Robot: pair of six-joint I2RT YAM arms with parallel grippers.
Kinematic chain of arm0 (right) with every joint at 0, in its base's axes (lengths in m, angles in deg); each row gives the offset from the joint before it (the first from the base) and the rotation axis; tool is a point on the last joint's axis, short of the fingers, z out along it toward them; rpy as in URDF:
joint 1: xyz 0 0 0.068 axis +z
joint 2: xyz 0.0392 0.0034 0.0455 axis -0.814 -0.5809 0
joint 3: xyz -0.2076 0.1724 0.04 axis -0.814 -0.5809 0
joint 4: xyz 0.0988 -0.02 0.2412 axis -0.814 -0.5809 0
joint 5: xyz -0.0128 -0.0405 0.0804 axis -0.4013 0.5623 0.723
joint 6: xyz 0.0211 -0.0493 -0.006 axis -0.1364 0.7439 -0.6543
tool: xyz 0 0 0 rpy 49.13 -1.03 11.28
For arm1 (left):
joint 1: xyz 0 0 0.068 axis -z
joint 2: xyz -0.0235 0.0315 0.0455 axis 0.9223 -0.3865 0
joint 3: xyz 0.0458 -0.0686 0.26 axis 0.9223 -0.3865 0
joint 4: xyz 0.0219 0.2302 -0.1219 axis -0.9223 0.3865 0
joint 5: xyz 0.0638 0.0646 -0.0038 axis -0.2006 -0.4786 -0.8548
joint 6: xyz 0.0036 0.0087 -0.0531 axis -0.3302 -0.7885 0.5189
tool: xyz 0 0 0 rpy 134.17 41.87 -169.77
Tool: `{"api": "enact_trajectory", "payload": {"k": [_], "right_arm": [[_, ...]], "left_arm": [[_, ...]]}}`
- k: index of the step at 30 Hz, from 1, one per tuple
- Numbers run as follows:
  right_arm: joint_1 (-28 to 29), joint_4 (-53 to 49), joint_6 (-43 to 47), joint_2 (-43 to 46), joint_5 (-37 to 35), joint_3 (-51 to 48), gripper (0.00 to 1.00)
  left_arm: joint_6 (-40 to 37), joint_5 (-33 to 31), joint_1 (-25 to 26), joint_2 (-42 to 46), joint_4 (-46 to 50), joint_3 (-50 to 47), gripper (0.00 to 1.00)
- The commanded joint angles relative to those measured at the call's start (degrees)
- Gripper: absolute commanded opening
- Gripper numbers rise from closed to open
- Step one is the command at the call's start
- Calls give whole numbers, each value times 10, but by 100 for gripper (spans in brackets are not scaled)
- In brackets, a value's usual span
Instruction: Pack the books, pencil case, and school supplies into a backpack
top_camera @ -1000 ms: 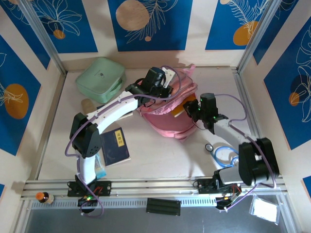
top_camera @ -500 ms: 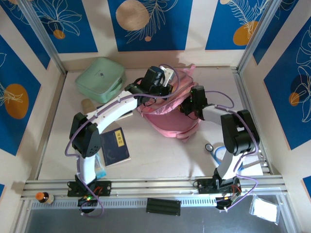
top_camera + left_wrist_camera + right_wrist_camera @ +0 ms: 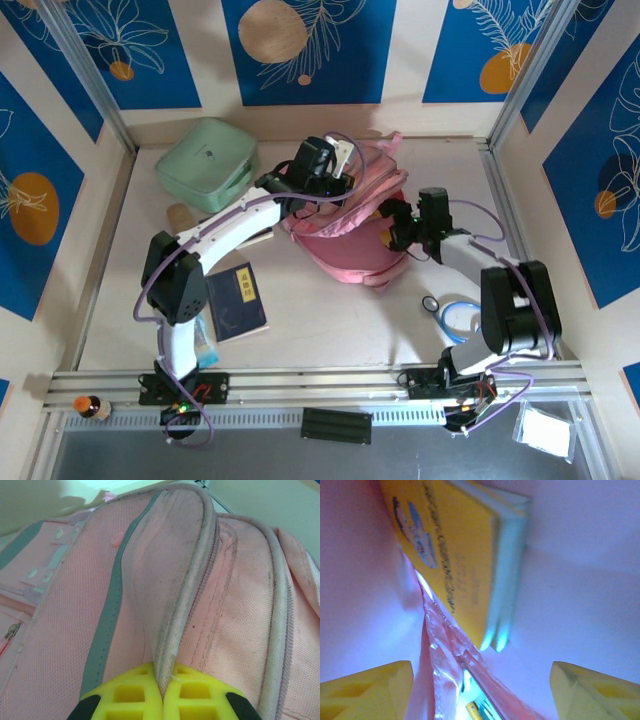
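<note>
**A:** What is the left gripper [image 3: 162,687] doing?

**B:** Its 2 yellow fingers [image 3: 130,695] are pressed together on a raised fold of the pink backpack [image 3: 65,630]. They grip right at a zip seam, and the fold runs up and away from the tips.

**A:** And the right gripper [image 3: 482,695]?

**B:** Its jaws stand wide apart and hold nothing. All around them is pink lining. A yellow book [image 3: 455,555] with a cartoon figure lies ahead of the tips, roughly midway between the 2 fingers and clear of both.

**A:** Anything outside the backpack?

**B:** From above, 1 navy book [image 3: 237,300] lies flat on the table [image 3: 330,310], well away from both pairs of jaws. A green case [image 3: 205,165] sits off to the side of the left jaws, apart from them.
</note>
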State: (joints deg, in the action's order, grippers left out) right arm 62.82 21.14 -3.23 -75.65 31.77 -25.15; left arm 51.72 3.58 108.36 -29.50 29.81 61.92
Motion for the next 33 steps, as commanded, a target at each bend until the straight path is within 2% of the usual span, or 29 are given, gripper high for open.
{"api": "enact_trajectory", "payload": {"k": [1, 6, 7, 10, 11, 14, 17, 21, 25, 33], "right_arm": [[-15, -63, 13, 62, 0, -40, 72], [-53, -158, 50, 194, -73, -75, 71], [-57, -181, 63, 222, -100, -75, 71], [-60, -239, 103, 284, -173, -63, 74], [-62, -246, 118, 297, -184, -58, 74], [-64, -255, 162, 304, -181, -38, 75], [-55, -259, 200, 279, -159, -9, 75], [-14, -259, 241, 234, -146, 31, 75], [50, -267, 275, 176, -152, 79, 75], [165, -293, 348, 56, -153, 186, 75]], "left_arm": [[11, 14, -10, 13, -60, -4, 0], [22, 43, -11, -23, -50, -10, 0], [23, 55, -11, -32, -46, -9, 3], [27, 65, -11, -49, -30, -13, 38], [29, 54, -11, -49, -27, -18, 46], [33, 42, -13, -31, -28, -46, 63], [45, 34, -17, 6, -38, -88, 75], [68, 6, -30, 68, -30, -161, 85], [104, -11, -58, 148, -26, -259, 90], [166, -49, -111, 280, 53, -386, 95]]}}
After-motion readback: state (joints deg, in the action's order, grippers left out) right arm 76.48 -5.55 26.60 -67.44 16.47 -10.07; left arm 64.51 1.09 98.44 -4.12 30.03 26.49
